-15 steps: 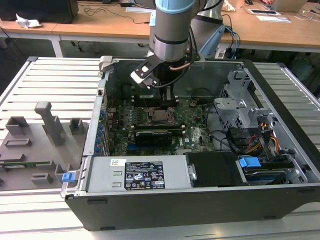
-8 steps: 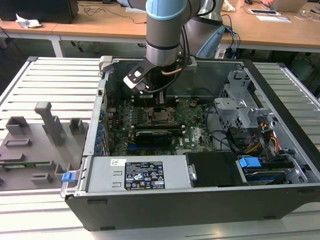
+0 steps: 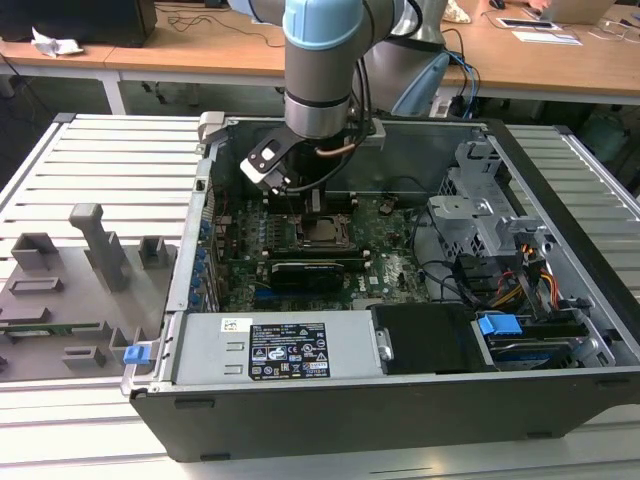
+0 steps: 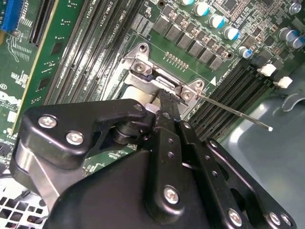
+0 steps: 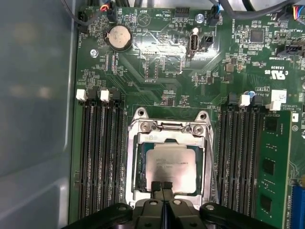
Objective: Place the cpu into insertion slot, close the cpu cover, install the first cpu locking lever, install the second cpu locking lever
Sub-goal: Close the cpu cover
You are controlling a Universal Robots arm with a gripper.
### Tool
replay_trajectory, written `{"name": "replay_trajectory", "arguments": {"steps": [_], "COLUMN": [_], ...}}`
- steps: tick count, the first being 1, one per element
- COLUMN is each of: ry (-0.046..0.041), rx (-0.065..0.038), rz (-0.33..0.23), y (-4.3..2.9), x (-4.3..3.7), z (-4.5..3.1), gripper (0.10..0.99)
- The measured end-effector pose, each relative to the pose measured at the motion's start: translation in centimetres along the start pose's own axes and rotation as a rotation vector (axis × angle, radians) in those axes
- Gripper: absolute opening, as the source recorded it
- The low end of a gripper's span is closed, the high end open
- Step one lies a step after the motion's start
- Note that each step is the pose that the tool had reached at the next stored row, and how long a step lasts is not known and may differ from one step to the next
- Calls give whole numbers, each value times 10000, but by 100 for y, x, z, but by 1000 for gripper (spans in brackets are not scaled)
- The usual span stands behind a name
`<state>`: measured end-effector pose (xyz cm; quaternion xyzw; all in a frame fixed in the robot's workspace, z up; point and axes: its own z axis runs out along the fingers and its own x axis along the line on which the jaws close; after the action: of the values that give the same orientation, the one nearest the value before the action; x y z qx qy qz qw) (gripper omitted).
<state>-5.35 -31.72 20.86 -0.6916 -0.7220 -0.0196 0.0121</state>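
The cpu [image 5: 171, 163] lies flat in the insertion slot [image 5: 134, 164], its pale metal face showing through the window of the cpu cover [image 5: 167, 128], which lies down over it. In the first wrist view my gripper [image 5: 162, 187] is shut, fingertips together at the cpu's near edge, with nothing visible between them. In the second wrist view the gripper [image 4: 167, 101] tip sits at the cover's bracket end [image 4: 143, 67]. A thin locking lever [image 4: 233, 114] sticks out free from the socket. In the exterior view the gripper [image 3: 312, 208] hangs just above the socket [image 3: 325, 233].
Long black memory slots [image 5: 100, 157] flank the socket on both sides. A black card [image 3: 305, 270] lies in front of the socket. The case walls [image 3: 195, 230], a drive cage [image 3: 480, 200] and cables [image 3: 520, 280] surround the board. A grey fixture plate [image 3: 70, 290] lies at the exterior view's left.
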Motion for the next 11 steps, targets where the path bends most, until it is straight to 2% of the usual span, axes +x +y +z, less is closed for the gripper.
{"name": "replay_trajectory", "arguments": {"steps": [8,9,10,11], "ry": [1,37,42,39], "rx": [0,-7,-17,-83], "rz": [-1,1,-1,-32], "y": [27,29,29,26], "x": [-3,-1,0,0], "z": [24,18,-4,-14], "gripper": [106,106,106,106]}}
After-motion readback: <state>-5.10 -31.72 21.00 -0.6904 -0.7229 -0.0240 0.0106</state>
